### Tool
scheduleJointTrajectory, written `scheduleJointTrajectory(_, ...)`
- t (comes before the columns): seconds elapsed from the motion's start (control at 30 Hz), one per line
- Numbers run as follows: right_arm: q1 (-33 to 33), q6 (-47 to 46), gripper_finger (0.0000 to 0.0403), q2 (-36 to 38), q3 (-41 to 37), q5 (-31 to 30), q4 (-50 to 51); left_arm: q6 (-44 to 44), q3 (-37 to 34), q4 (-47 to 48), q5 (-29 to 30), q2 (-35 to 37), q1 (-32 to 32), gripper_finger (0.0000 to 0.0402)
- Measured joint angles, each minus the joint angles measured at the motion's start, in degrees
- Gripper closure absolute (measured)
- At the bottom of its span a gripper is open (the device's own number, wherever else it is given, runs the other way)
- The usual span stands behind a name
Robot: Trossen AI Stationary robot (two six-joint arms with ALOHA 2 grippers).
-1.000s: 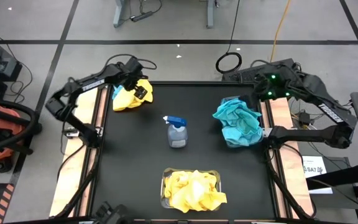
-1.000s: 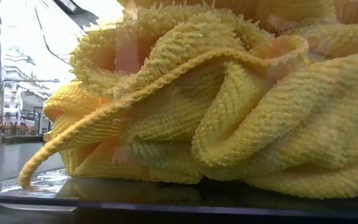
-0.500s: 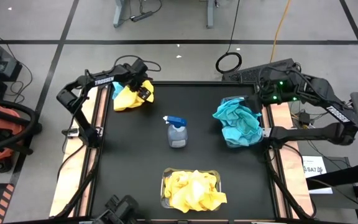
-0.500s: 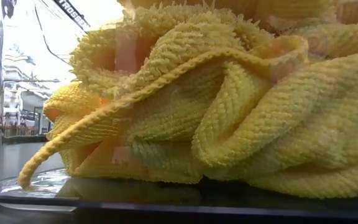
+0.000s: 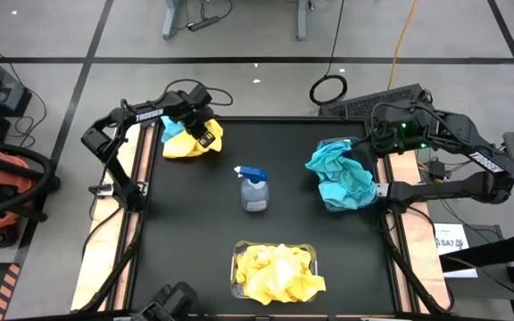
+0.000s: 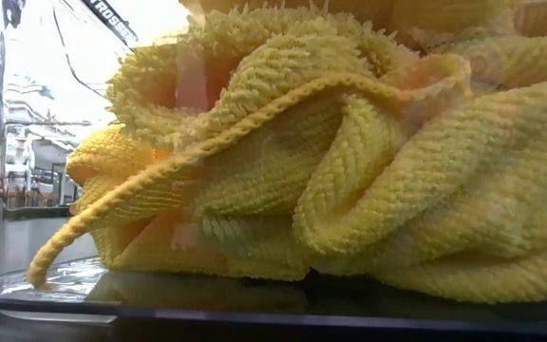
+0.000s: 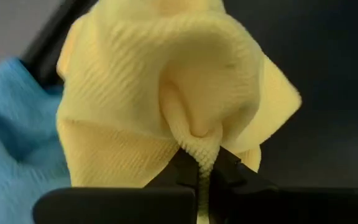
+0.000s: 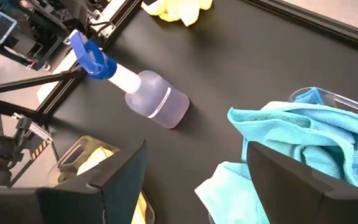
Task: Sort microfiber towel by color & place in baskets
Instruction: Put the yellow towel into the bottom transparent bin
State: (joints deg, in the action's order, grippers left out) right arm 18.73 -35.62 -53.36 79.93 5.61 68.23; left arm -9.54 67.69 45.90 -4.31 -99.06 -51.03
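A loose yellow microfiber towel (image 5: 190,144) lies bunched at the table's far left, partly on a blue towel (image 5: 171,127). My left gripper (image 5: 202,132) is down on the yellow towel and shut on it. A clear basket (image 5: 273,272) at the near edge holds yellow towels (image 6: 330,171). At the right, blue towels (image 5: 342,176) are heaped in and over the other basket (image 8: 319,96). My right gripper (image 8: 197,186) hovers open at the heap's far right side, with nothing between its fingers. My left gripper pinches a raised fold (image 7: 202,149) of the yellow towel between its two fingertips (image 7: 182,168). The fingers come from above, slanting down. The rest of the towel spreads out in front of the fingers and lies on the table and on the blue towel (image 7: 11,118).
A clear spray bottle with a blue trigger (image 5: 254,189) stands in the middle of the black table, between the loose towels and the two baskets. Wooden side rails (image 5: 132,178) run along the table's left and right edges.
My left arm has swung and lowered its gripper a little toward the table's near edge, onto the yellow towel, which has bunched up slightly under it. My right gripper has drifted a little toward the blue heap.
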Motion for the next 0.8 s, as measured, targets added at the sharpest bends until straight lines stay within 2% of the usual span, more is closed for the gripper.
scheduleJointTrajectory(0.1, -1.51, 0.08, 0.0133, 0.0, -0.01, 0.26, -1.03, 0.99, 1.42, 5.28, -0.62, 2.13, 0.74, 0.0396)
scheduleJointTrajectory(0.23, -3.79, 1.87, 0.0133, 0.02, 0.0, 0.54, -1.14, 4.33, 2.47, 9.09, -0.84, 9.16, 3.01, 0.0398)
scheduleJointTrajectory(0.5, -8.78, 2.57, 0.0133, 0.31, -0.01, 0.76, -1.15, 12.53, 7.42, 9.63, -3.67, 25.01, 6.94, 0.04)
scheduleJointTrajectory(0.63, -10.35, 3.6, 0.0133, 0.33, -0.01, 0.76, -1.16, 15.5, 9.87, 9.53, -6.04, 31.53, 11.1, 0.04)
scheduleJointTrajectory(0.8, -12.06, 4.06, 0.0133, 0.33, -0.01, 0.76, -2.45, 19.51, 13.74, 9.57, -6.23, 38.02, 18.37, 0.0401)
